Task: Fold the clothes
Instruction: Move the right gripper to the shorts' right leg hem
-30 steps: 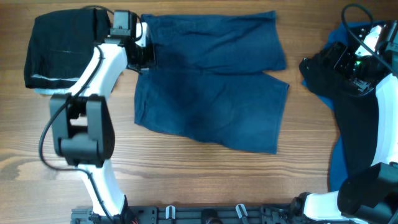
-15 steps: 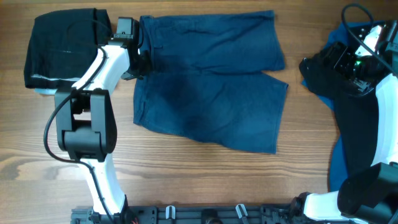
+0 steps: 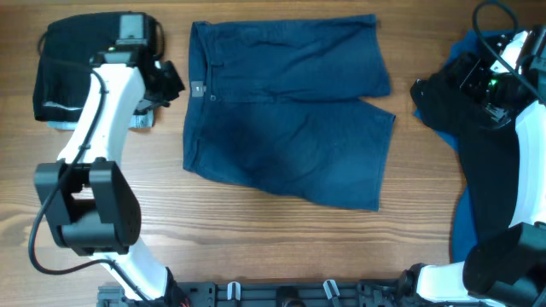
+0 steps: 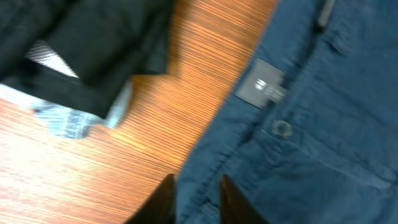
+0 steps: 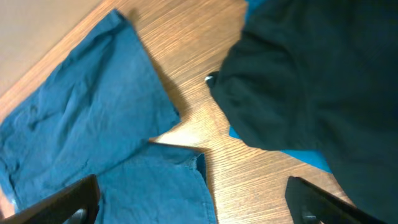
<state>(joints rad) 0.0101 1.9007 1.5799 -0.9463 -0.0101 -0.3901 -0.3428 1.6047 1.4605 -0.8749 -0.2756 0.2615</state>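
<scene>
Looks like a robot lab or test bench. Wood-grain tabletop [image 3: 256,230] with two white-and-black arms, left arm [image 3: 102,111] and right arm [image 3: 529,162], rising from a black mounting rail [image 3: 281,294] along the near edge. Clothing laid out as work pieces: navy shorts [image 3: 281,111] spread flat, a folded black garment [image 3: 77,60] to one side, a dark heap [image 3: 439,107] to the other.

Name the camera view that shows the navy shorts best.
Overhead: the navy shorts lie whole and spread flat. Left wrist shows only the waistband, grey label and button; right wrist only the leg ends.
</scene>
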